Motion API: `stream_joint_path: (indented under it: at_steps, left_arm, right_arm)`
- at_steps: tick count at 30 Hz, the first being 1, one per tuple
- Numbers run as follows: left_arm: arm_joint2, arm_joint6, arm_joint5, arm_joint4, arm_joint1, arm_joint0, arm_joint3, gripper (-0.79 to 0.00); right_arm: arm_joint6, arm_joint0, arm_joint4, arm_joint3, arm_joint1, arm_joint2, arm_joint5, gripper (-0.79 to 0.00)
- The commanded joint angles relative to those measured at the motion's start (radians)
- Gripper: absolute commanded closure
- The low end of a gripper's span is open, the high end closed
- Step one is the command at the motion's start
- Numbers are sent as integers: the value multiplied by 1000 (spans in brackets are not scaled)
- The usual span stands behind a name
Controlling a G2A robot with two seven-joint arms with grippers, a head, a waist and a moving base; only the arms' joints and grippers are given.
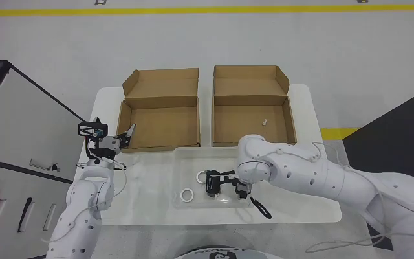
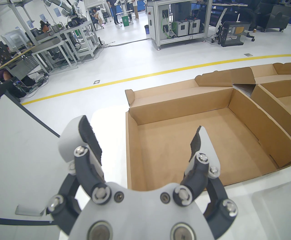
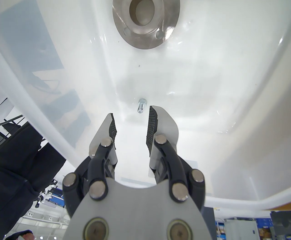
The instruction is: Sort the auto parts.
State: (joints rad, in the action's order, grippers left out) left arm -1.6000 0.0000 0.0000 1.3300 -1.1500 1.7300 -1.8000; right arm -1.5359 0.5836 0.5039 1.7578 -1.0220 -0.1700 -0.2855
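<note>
A white table [image 1: 155,194] is seen from above. Two open cardboard boxes are set side by side along its far edge, w/ a shallow clear tray [image 1: 194,154] placed just in front of them.

The left box [image 1: 162,123] is shown w/ its flaps folded back. In the right box [image 1: 252,123], a small white part [image 1: 264,121] is seen lying on the floor, toward the R side.

Two rings are seen in the tray. A flange ring [image 1: 201,177] lies left of the middle, & a second pale ring [image 1: 187,195] lies nearer the tray's front-left corner.

The right end effector [image 1: 209,183] is positioned low inside the tray, just beside the flange ring. In the R wrist view its fingers [image 3: 152,122] are held partly apart, w/ nothing gripped between them. A small silver bolt [image 3: 142,105] is seen on the tray bottom just beyond the fingertips, not touched by either. The flange ring [image 3: 167,18], metal w/ a centre hole, is shown farther along the tray floor, apart from the bolt.

The left end effector [image 1: 123,135] is held at the near-left corner of the left box, over the box wall & table edge. Its fingers [image 2: 87,134] are spread wide apart, & nothing is held.
</note>
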Motion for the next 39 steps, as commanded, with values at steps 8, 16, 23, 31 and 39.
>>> stream_joint_path:
  at_steps: [8,16,23,31,39]
  left_arm:
    - [0,0,0,0,0,0,0,-785]
    - [0,0,0,0,0,0,0,-785]
    - [0,0,0,0,0,0,0,-785]
    - [0,0,0,0,0,0,0,-785]
    - [0,0,0,0,0,0,0,-785]
  right_arm:
    - [0,8,7,-26,-14,0,0,-311]
    - [1,15,8,-42,-25,0,-1,-299]
    - [7,16,9,-60,-31,0,-7,-292]
    - [11,25,11,-79,-34,0,-11,-280]
    - [18,30,17,-95,-37,0,-18,-252]
